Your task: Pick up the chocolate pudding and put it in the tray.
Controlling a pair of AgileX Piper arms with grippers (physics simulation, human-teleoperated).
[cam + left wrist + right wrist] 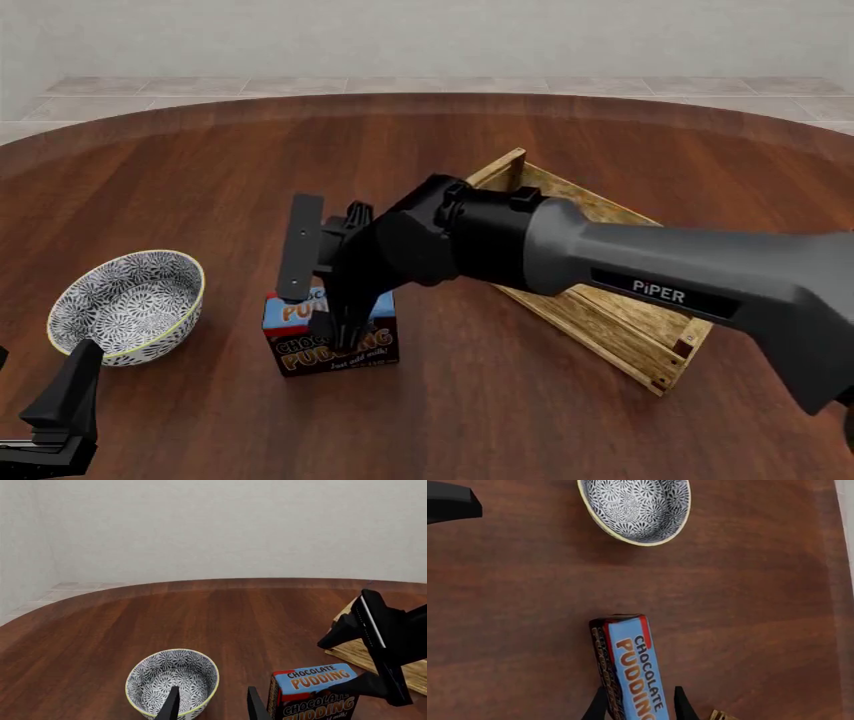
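The chocolate pudding [331,345] is a small carton with a light-blue top and a dark brown body. It stands upright on the table between the bowl and the tray, and also shows in the left wrist view [313,690] and the right wrist view [630,665]. My right gripper [639,706] is open and reaches down over the carton's top, one finger close on each side [340,322]. The tray [617,312], a light-wood slatted crate, lies just right of the carton. My left gripper [212,705] is open and empty, low at the near left [54,400].
A round grey-patterned bowl [127,305] sits left of the carton, close in front of my left gripper [172,680]. The right arm [641,270] stretches across the tray. The round wooden table's far edge [220,582] curves at the back.
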